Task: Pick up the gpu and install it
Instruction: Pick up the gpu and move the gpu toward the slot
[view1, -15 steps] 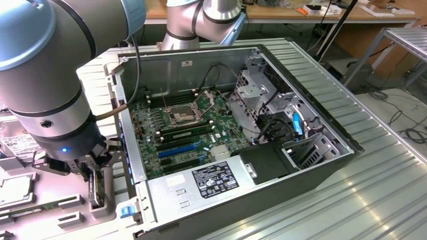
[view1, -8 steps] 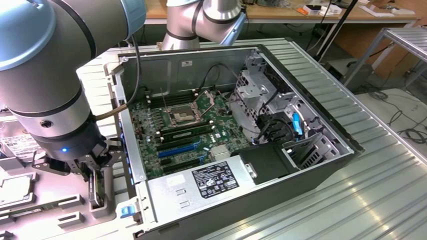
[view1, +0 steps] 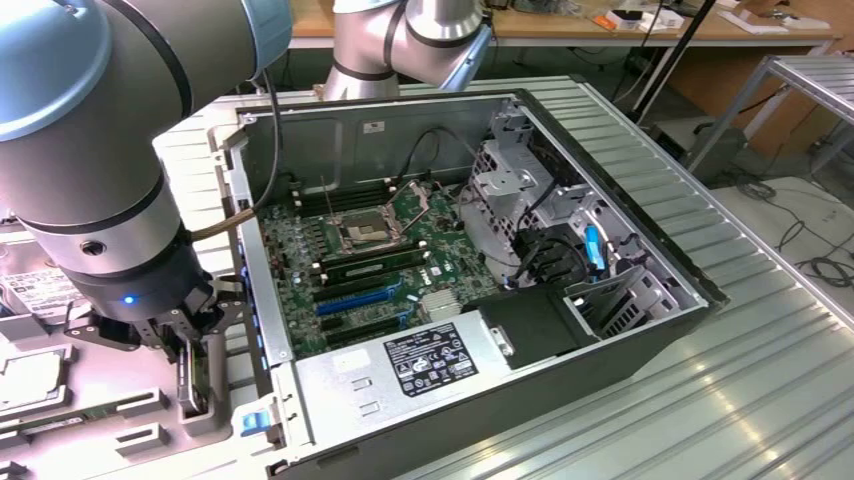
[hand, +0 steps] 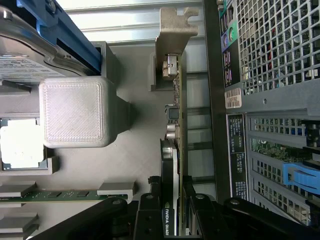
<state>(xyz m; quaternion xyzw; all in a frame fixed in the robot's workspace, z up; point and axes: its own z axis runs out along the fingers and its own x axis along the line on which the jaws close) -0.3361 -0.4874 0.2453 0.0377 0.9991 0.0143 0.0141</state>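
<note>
The gpu stands on its long edge in a slot of the grey parts tray, seen edge-on with its silvery end bracket at the far end. My gripper is opening around the card's black end, with one finger on each side. In the exterior view my gripper hangs over the tray at that view's left, just outside the open computer case, with the gpu upright between the fingers. The card is not lifted off the tray.
The case lies open with the motherboard, blue expansion slots and power supply showing. On the tray are a grey printed block, a hard drive, a processor and a memory stick. The case's grilled wall is close beside the card.
</note>
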